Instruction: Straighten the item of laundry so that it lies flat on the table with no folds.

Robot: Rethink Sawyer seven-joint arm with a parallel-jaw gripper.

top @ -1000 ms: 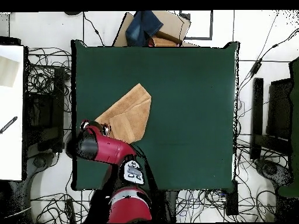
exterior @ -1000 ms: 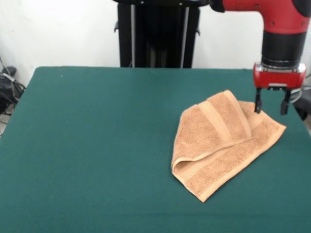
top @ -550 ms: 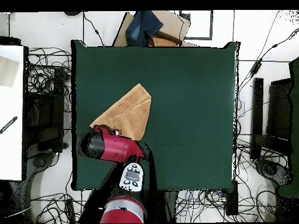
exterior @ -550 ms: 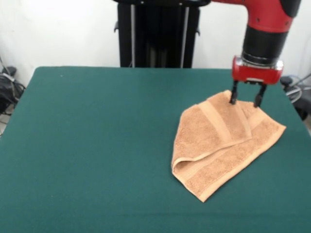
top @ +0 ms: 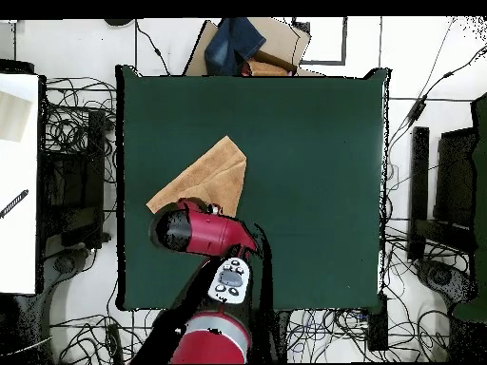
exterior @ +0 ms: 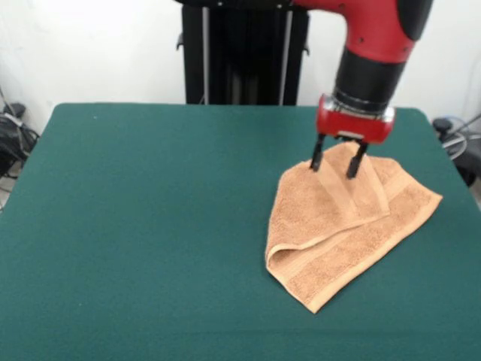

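On the right half of the frame in the front view, the towel (exterior: 342,226) sits folded over itself on the green table (exterior: 150,226). The gripper (exterior: 334,162) hangs right over the towel's upper fold, fingers spread apart with nothing between them, tips near the cloth.

Bright, even light; soft shadows

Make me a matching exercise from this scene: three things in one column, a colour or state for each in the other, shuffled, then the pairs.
Things:
1. towel
2. table
3. gripper

States:
A. dark green, bare over most of its top
B. open, above the towel's far corner
C. orange-tan, folded over itself

Pairs: 1-C, 2-A, 3-B
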